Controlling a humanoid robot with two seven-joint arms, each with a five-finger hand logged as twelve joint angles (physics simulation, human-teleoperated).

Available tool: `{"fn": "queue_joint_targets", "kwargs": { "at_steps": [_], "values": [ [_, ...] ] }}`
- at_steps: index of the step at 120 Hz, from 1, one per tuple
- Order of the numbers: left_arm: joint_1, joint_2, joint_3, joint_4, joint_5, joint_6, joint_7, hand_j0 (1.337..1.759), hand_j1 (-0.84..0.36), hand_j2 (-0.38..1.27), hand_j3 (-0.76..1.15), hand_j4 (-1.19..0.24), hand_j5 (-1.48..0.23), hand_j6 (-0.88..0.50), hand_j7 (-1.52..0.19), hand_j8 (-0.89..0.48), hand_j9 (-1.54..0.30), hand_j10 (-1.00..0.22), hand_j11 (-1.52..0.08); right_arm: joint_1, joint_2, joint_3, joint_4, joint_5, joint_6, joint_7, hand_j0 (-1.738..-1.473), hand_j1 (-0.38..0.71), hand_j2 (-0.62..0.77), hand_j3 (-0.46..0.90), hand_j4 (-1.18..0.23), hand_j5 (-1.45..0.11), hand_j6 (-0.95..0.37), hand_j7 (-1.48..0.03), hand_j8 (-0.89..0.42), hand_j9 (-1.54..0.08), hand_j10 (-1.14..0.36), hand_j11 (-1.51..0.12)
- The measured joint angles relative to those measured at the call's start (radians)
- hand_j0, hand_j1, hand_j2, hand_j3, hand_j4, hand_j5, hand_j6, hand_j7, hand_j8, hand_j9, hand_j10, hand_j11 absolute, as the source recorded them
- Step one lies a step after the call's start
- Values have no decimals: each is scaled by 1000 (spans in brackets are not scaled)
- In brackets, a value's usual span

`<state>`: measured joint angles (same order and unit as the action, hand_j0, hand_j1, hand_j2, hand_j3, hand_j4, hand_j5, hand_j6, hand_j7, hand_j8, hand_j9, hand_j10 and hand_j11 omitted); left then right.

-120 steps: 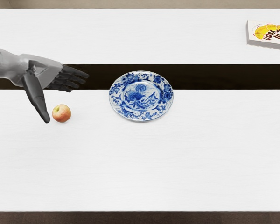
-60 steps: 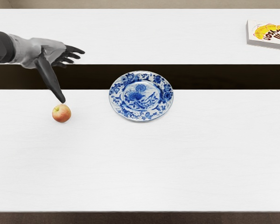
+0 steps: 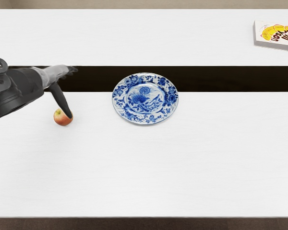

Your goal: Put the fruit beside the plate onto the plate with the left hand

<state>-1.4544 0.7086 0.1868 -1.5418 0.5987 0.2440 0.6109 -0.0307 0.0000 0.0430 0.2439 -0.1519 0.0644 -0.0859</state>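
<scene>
So the small red-and-yellow apple (image 3: 60, 119) is sitting on the white desk (image 3: 182, 163), off to the left of the blue-and-white patterned plate (image 3: 145, 97), not on it. The left robot hand (image 3: 56, 80) is right above it, with one dark digit pointing down across the apple's upper right side. Can't tell if it's actually touching. The hand looks spread and isn't gripping anything.

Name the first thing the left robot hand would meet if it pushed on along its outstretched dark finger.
The apple: the fingertip of the left robot hand overlaps its top, though depth leaves contact unclear.
</scene>
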Motion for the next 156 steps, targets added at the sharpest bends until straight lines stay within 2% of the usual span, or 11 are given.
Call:
{"fn": "queue_joint_targets", "kwargs": {
  "at_steps": [18,34,55,68,103,110,117,139,147,156],
  "values": [
    [9,-17,96,0,4,27,0,1658,227,22,0,-106,-134,-107,-134,-107,-134,-106,-134,0,0,0,0,0,0,0,-1658,-327,-4,0,-19,-24,-18,-24,-18,-24,-18,-24],
    [24,-18,129,0,20,70,0,1658,170,32,0,-154,-196,-155,-196,-155,-196,-153,-196,0,0,0,0,0,0,0,-1658,-327,-4,0,-18,-24,-18,-24,-18,-24,-18,-24],
    [36,-34,137,2,36,178,0,1658,129,39,0,-187,-241,-189,-241,-188,-240,-187,-240,0,0,0,0,0,0,0,-1658,-327,-4,0,-18,-24,-18,-24,-18,-24,-18,-24],
    [69,-38,138,3,49,202,0,1658,114,41,0,-200,-256,-201,-256,-200,-256,-199,-256,0,0,0,0,0,0,0,-1658,-327,-4,0,-18,-24,-18,-24,-18,-24,-18,-24],
    [97,-41,128,5,62,217,0,1658,-21,64,0,-312,-404,-313,-403,-313,-403,-312,-403,0,0,0,0,0,0,0,-1658,-327,-4,0,-18,-24,-18,-24,-18,-24,-18,-24],
    [114,-86,127,6,63,217,0,1658,-52,70,0,-339,-436,-340,-436,-340,-436,-348,-437,0,0,0,0,0,0,0,-1658,-327,-4,0,-18,-24,-18,-24,-18,-24,-18,-24],
    [118,-92,126,8,69,219,0,1658,-79,81,0,-388,-453,-390,-452,-347,-463,-317,-472,0,0,0,0,0,0,0,-1658,-327,-4,0,-18,-24,-18,-24,-18,-24,-18,-24],
    [122,-90,128,12,69,218,0,1658,-150,94,0,-450,-528,-451,-528,-421,-541,-399,-551,0,0,0,0,0,0,0,-1658,-327,-4,0,-18,-24,-18,-24,-18,-24,-18,-24],
    [136,-92,132,16,72,218,0,1658,-166,99,0,-470,-540,-472,-539,-389,-561,-432,-570,0,0,0,0,0,0,0,-1658,-327,-4,0,-18,-24,-18,-24,-18,-24,-19,-24],
    [146,-90,130,21,72,225,0,1658,-184,99,0,-473,-566,-474,-566,-412,-580,-447,-586,0,0,0,0,0,0,0,-1658,-327,-4,0,-18,-24,-18,-24,-18,-24,-18,-24]
  ]
}}
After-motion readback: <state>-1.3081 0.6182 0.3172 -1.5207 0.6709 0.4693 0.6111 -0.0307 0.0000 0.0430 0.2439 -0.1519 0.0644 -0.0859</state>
